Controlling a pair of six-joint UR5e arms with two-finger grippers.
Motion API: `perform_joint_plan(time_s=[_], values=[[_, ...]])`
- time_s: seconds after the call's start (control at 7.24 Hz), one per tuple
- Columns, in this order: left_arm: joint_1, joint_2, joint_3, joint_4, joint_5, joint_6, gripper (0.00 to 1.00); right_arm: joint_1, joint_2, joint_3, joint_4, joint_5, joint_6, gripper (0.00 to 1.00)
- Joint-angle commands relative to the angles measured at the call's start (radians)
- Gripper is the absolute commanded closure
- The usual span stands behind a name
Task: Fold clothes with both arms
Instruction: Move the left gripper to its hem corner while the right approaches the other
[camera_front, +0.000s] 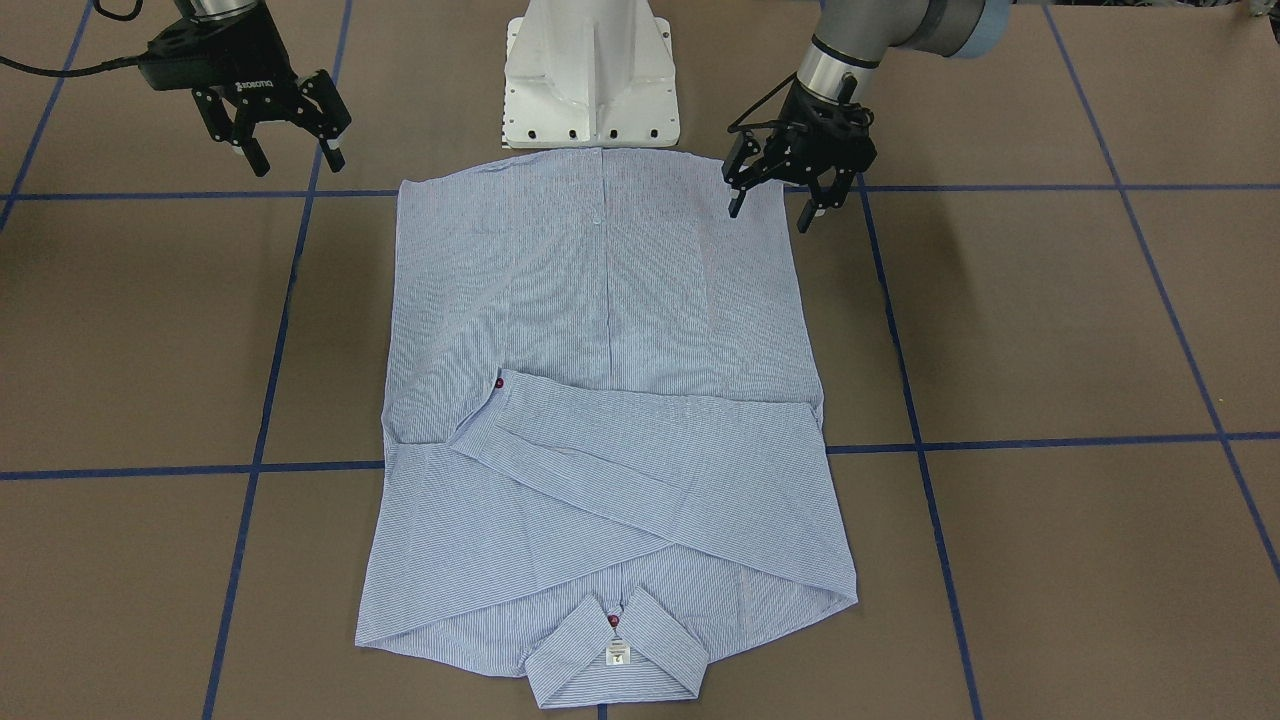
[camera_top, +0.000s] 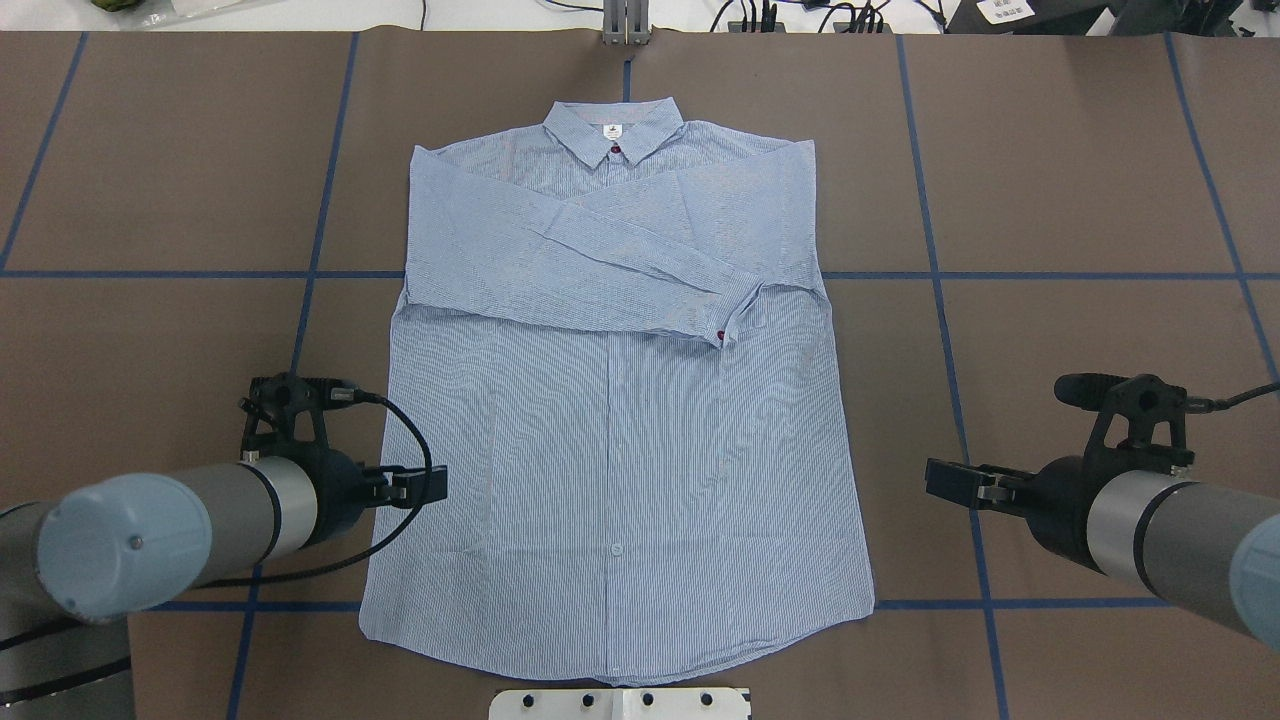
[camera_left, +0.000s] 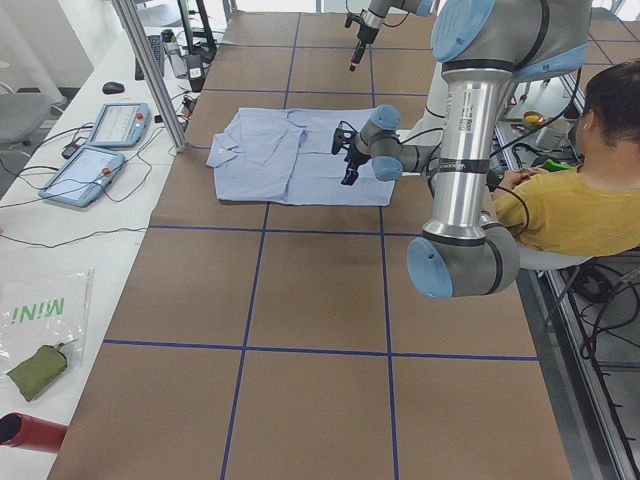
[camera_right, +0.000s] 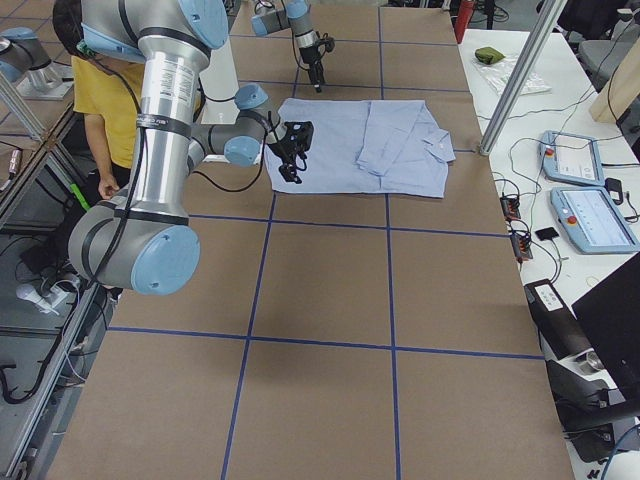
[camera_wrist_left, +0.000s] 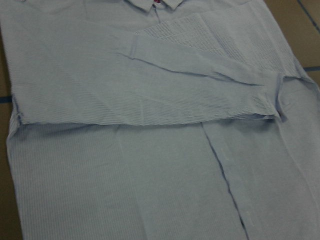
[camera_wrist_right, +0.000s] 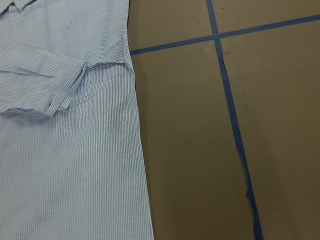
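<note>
ok, left tool (camera_front: 770, 215): jaws spread, nothing held. it hangs at one hem-side corner of the light blue-and-white finely striped long-sleeved button-up shirt (camera_front: 610, 300), one finger over the cloth's side edge, the other over bare worktop. can't tell if it touches the fabric. right tool (camera_front: 297, 155): also spread and empty, above the brown worktop (camera_front: 1050, 330), just off the shirt's other hem-side corner, apart from the cloth.

grey metal left arm (camera_top: 200, 520) and grey metal right arm (camera_top: 1150, 530) come in low from either side of the shirt.

shirt lies flat, front up, buttoned, middle of the worktop. hem sits just beside the white pedestal base (camera_front: 590, 80), striped collar (camera_front: 660, 650) at the far end from the robot, white neck label (camera_front: 618, 655) showing inside it. both sleeves (camera_front: 650, 440) are folded across the chest, one over the other. the top sleeve's cuff (camera_front: 490, 410) carries a red button (camera_front: 499, 383).

blue tape lines (camera_front: 1000, 440) grid the worktop and run under the shirt. person in a yellow top (camera_left: 590, 205) sits behind the robot.
</note>
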Motion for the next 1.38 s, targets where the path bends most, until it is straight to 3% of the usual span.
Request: perform_joint_plan(time_s=[0.0, 0.55, 0.69, 0.97, 1.24], values=[[0.085, 0.030, 0.007, 0.008, 0.030, -0.136, 0.00, -0.020, 0.003, -0.006, -0.001, -0.025, 0.009, 0.00], [0.148, 0.054, 0.007, 0.061, 0.027, -0.164, 0.11, -0.020, 0.005, -0.006, -0.001, -0.027, 0.009, 0.00], [0.168, 0.054, 0.007, 0.067, 0.027, -0.166, 0.21, -0.020, 0.005, -0.006, -0.001, -0.027, 0.009, 0.00], [0.189, 0.054, 0.004, 0.090, 0.027, -0.179, 0.31, -0.020, 0.005, -0.006, -0.001, -0.028, 0.009, 0.00], [0.189, 0.054, 0.005, 0.097, 0.026, -0.184, 0.32, -0.021, 0.005, -0.006, -0.001, -0.028, 0.009, 0.00]])
